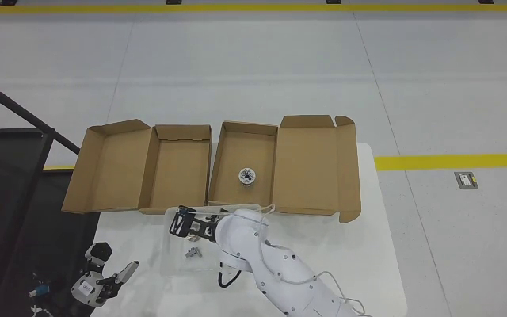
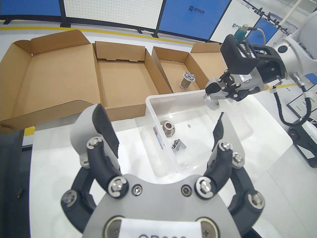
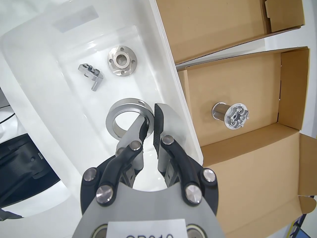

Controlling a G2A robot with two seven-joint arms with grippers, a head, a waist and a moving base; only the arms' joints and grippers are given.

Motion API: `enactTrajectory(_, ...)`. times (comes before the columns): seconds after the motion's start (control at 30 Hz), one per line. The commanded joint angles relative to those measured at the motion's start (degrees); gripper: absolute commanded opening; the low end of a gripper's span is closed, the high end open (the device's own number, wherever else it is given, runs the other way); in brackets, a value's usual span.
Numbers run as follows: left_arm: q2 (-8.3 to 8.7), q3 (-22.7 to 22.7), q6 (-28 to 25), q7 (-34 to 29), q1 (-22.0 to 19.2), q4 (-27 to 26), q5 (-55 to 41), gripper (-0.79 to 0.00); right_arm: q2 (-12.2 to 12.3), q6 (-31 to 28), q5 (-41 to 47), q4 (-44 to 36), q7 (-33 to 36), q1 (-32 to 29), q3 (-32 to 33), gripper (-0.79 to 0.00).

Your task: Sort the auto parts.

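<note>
My right gripper is shut on the rim of a silver metal ring, holding it above a clear plastic bin. In the bin lie a round flange and a small grey bracket. A ribbed cylindrical part rests in the right cardboard box. In the left wrist view the ring hangs over the bin's far side. My left gripper stands open off the table's near left corner, apart from the bin, with nothing between its fingers.
The left cardboard box holds nothing. Both boxes have their lids folded outward, and they stand side by side just behind the bin. A black frame stands to the left of the table.
</note>
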Motion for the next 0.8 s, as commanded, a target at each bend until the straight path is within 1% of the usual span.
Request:
enactTrajectory(0.0, 0.00, 0.00, 0.00, 0.00, 0.00, 0.00, 0.00, 0.000, -0.13, 0.55, 1.84, 0.95, -2.36, 0.97, 1.38, -0.785)
enactTrajectory(0.03, 0.00, 0.00, 0.00, 0.00, 0.00, 0.00, 0.00, 0.000, -0.32, 0.68, 3.15, 2.23, -3.12, 2.26, 2.17, -0.785)
enactTrajectory(0.1, 0.00, 0.00, 0.00, 0.00, 0.00, 0.00, 0.00, 0.000, -0.94, 3.53, 6.12, 5.71, -5.09, 5.51, 3.97, -0.785)
enactTrajectory(0.2, 0.00, 0.00, 0.00, 0.00, 0.00, 0.00, 0.00, 0.000, -2.24, 5.25, 11.53, 13.17, -9.27, 11.33, 5.27, -0.785)
enactTrajectory(0.27, 0.00, 0.00, 0.00, 0.00, 0.00, 0.00, 0.00, 0.000, -3.18, 5.53, 15.74, 19.49, -12.73, 15.74, 6.24, -0.785)
enactTrajectory(0.33, 0.00, 0.00, 0.00, 0.00, 0.00, 0.00, 0.00, 0.000, -4.28, 8.96, 18.20, 26.40, -15.26, 20.32, 6.72, -0.785)
enactTrajectory(0.4, 0.00, 0.00, 0.00, 0.00, 0.00, 0.00, 0.00, 0.000, -5.56, 11.32, 21.08, 33.58, -16.69, 24.68, 6.74, -0.785)
enactTrajectory(0.5, 0.00, 0.00, 0.00, 0.00, 0.00, 0.00, 0.00, 0.000, -7.55, 12.06, 25.55, 44.01, -17.76, 30.30, 6.54, -0.785)
enactTrajectory(0.57, 0.00, 0.00, 0.00, 0.00, 0.00, 0.00, 0.00, 0.000, -8.83, 11.08, 28.10, 50.18, -17.71, 32.95, 6.26, -0.785)
enactTrajectory(0.63, 0.00, 0.00, 0.00, 0.00, 0.00, 0.00, 0.00, 0.000, -10.07, 12.88, 28.96, 55.30, -17.60, 34.80, 5.69, -0.785)
enactTrajectory(0.67, 0.00, 0.00, 0.00, 0.00, 0.00, 0.00, 0.00, 0.000, -10.50, 12.61, 29.62, 56.47, -17.53, 35.04, 5.60, -0.785)
enactTrajectory(0.77, 0.00, 0.00, 0.00, 0.00, 0.00, 0.00, 0.00, 0.000, -10.50, 12.61, 29.62, 56.47, -17.53, 35.04, 5.60, -0.785)
